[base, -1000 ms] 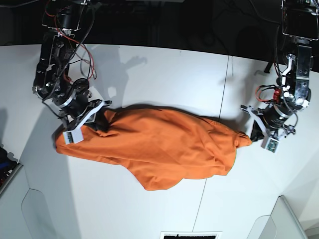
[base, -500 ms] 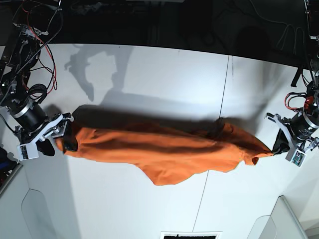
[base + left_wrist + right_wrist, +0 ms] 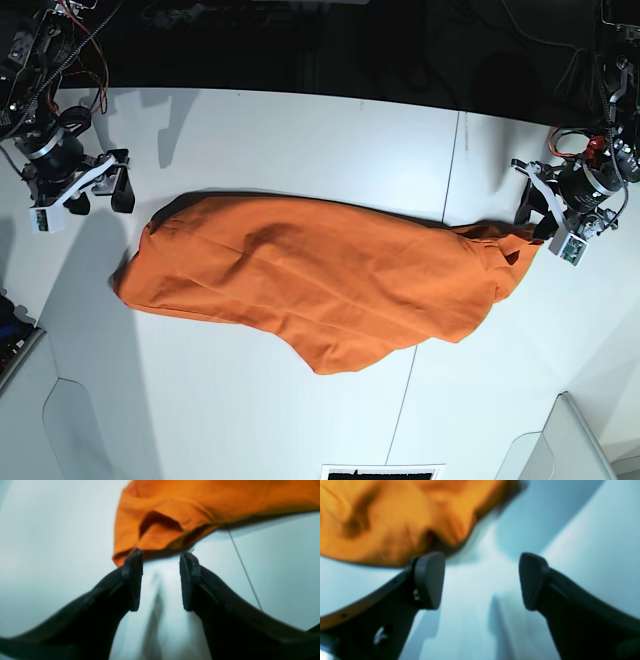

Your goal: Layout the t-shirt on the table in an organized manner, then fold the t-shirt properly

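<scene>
Now the shirt (image 3: pixel 320 280) lies loose on the table (image 3: pixel 300 130), both grippers off it.

It is spread lengthwise across the middle of the white top, rumpled, one end crossing the thin dark seam (image 3: pixel 452 160). The left gripper (image 3: pixel 161 555) hovers just beside that end: its fingers (image 3: pixel 133 580) stand moderately apart with bare table between them, and the cloth's edge sits right at the tips, nothing pinched. The right gripper (image 3: pixel 481 580) hangs near the opposite end, fingers (image 3: pixel 430 580) spread wide and empty, the orange fabric just beyond them in a blurred wrist view.
</scene>
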{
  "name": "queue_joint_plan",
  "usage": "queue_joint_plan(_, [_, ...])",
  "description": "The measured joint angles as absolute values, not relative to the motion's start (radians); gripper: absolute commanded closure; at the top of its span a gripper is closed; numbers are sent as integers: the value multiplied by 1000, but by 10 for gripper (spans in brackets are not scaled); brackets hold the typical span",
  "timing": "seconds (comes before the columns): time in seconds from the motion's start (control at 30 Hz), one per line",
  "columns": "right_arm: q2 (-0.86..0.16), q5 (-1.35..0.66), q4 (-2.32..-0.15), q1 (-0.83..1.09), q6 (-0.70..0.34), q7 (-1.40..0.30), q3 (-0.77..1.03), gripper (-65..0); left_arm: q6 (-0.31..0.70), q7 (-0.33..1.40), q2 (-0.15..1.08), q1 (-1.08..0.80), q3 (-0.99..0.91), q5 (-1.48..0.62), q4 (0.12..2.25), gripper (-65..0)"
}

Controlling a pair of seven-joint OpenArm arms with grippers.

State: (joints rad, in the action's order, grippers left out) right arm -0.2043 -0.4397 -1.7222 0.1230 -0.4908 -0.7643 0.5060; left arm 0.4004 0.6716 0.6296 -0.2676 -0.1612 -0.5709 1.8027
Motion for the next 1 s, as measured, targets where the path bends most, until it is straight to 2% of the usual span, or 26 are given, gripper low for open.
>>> queue_joint_plan(0.17, [-205, -437, -1558, 127, -455, -611, 506, -449, 401, 592, 580, -265, -161, -522, 1724, -272])
queue_joint_plan(0.2, [-205, -439, -1530, 111, -450, -605, 506, -449, 401, 574, 579, -263, -161, -521, 1706, -276])
queue_joint_plan(0.33, [-205, -439, -1431, 4, -452, -602, 506, -449, 400, 573, 577, -206, -161, -521, 1683, -359])
queue_joint_plan(0.63, [-205, -431, -1237, -228, -436, -598, 507, -449, 404, 552, 579, -57, -155, -526, 1658, -361])
queue_joint_plan(0.83, [-205, -371, -1076, -376, -434, -596, 508, -449, 402, 450, 577, 118, -18, -503, 1401, -361])
queue_joint_plan(1.0, [-205, -369, -965, -427, -432, -578, 482, -449, 403, 424, 512, 313, 101, -461, 1161, -361])
